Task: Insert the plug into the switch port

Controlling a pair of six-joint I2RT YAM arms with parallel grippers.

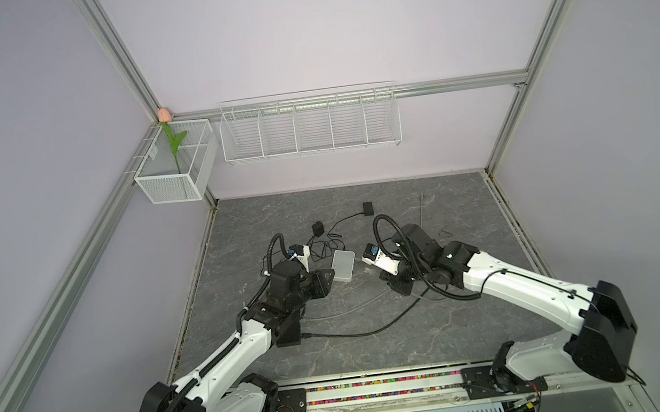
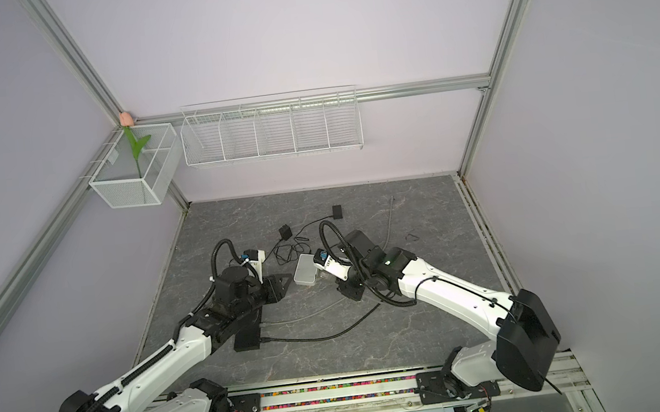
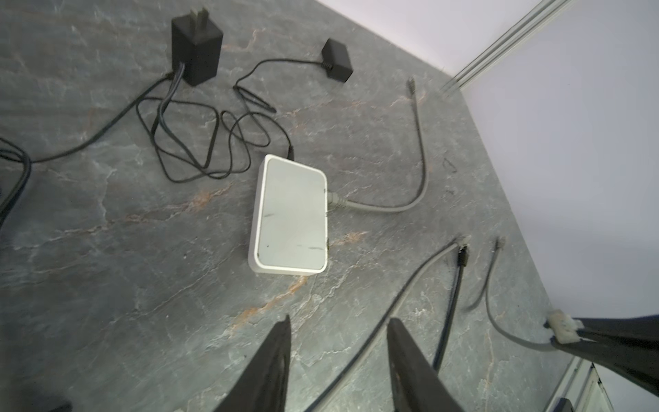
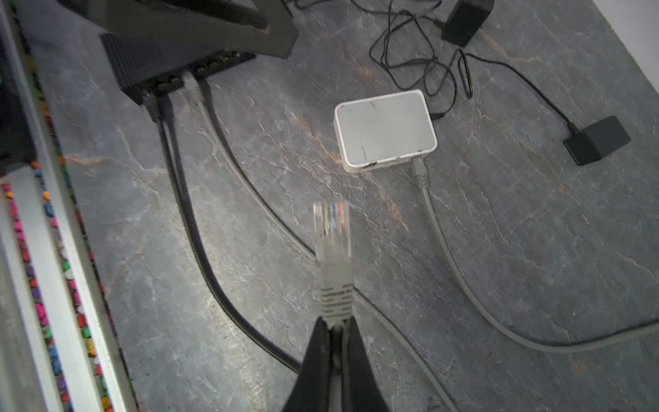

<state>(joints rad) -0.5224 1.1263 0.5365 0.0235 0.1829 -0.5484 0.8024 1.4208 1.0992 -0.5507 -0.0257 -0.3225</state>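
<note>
Both top views: white network switch (image 1: 343, 265) flat on grey tabletop (image 1: 458, 327), between arms.
Left wrist: left gripper (image 3: 338, 321) fingers apart, nothing between them, near switch, not touching.
Right wrist: right gripper (image 4: 333, 323) pinched on boot of RJ45 plug (image 4: 331, 228); plug points toward switch, apart from it.

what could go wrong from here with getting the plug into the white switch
1. The right gripper pinches the plug only at its boot, so the tip sticks out far and may pivot when pushed against a port.
2. The white switch lies loose on the table; the left gripper is open and not on it, so it may slide away.
3. The grey cable already plugged in could get snagged.
</note>
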